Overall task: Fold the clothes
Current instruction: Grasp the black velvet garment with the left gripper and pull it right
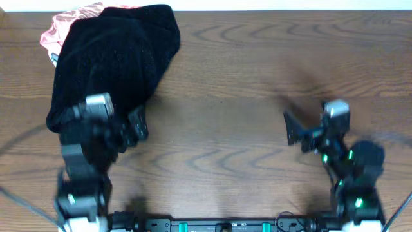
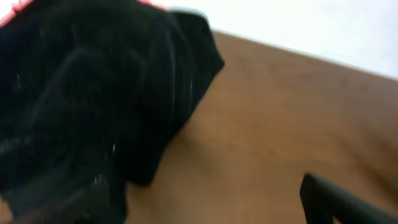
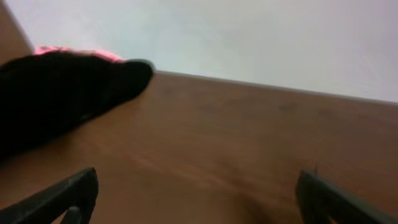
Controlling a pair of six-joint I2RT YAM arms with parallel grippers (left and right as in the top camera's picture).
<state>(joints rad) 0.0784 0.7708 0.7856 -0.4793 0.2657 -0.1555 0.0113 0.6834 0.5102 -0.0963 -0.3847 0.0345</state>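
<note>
Clothes (image 1: 116, 58) lie as an unfolded heap at the far left of the table (image 1: 257, 64), partly over a pink garment (image 1: 64, 29). I judge that no fold is made and the whole task is left to do. Left gripper (image 1: 132, 129): jaws wide, empty, at the heap's near edge. Right gripper (image 1: 295, 129): jaws wide, empty, well apart from the heap, over bare wood.

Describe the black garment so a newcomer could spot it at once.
On the wooden table, look to the far left corner. The black garment is the large fuzzy heap there, lying over a salmon-pink cloth that only peeks out behind it.
</note>
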